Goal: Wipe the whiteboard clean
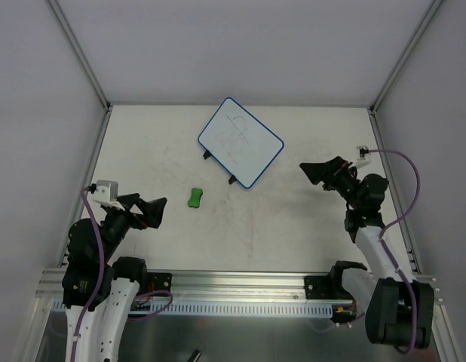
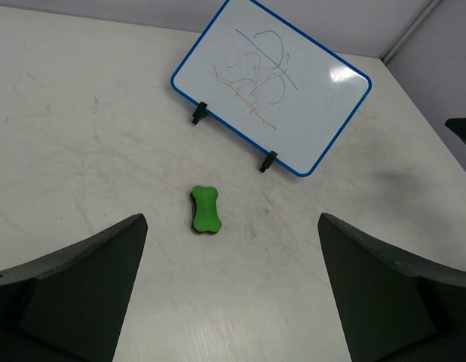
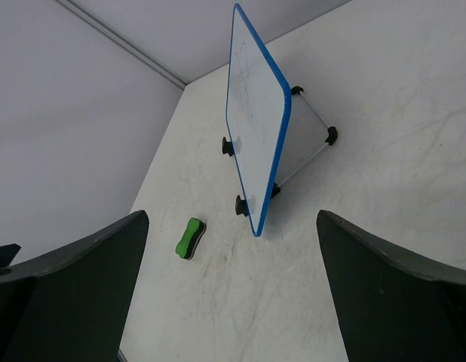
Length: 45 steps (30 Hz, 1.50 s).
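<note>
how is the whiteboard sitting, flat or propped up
Propped up, leaning back: in the right wrist view the whiteboard stands on its lower edge on black feet, with a wire stand bracing it behind.

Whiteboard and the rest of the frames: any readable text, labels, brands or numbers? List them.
No readable text in any view.
whiteboard: only red and dark scribbles, loops and crossed lines; no letters or digits.
green eraser: no print visible on the sides that show.
</note>
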Available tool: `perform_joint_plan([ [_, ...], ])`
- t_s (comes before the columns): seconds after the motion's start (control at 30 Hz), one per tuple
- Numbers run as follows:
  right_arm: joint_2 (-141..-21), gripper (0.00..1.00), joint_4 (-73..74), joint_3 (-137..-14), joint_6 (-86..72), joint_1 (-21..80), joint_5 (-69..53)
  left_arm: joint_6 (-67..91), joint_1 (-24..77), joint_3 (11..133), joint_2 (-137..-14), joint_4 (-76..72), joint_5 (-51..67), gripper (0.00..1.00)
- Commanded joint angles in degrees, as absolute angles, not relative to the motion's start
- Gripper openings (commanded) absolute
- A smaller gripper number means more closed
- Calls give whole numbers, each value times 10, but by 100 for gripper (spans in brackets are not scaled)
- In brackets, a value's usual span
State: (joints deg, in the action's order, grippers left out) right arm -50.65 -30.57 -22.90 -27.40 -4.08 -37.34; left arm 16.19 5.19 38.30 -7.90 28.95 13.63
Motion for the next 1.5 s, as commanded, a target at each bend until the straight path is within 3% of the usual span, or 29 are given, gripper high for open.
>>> perform_joint_plan([
  [0.0, -578, 99, -551, -209, -323, -30, -371, 149, 51, 381, -89, 279, 163, 99],
  [0.47, -894, 99, -846, -259, -308, 59, -302, 144, 51, 381, -101, 279, 187, 99],
  [0.73, -961, 99, -854, -317, -316, 62, -304, 142, 51, 381, -98, 278, 190, 99],
  [1.03, -1026, 88, -853, -389, -346, 65, -332, 143, 51, 379, -99, 279, 186, 99],
  [1.17, -1050, 74, -853, -420, -363, 67, -343, 143, 51, 379, -100, 279, 186, 99],
  [1.47, -1080, 65, -853, -454, -359, 73, -367, 142, 51, 379, -99, 279, 187, 99],
])
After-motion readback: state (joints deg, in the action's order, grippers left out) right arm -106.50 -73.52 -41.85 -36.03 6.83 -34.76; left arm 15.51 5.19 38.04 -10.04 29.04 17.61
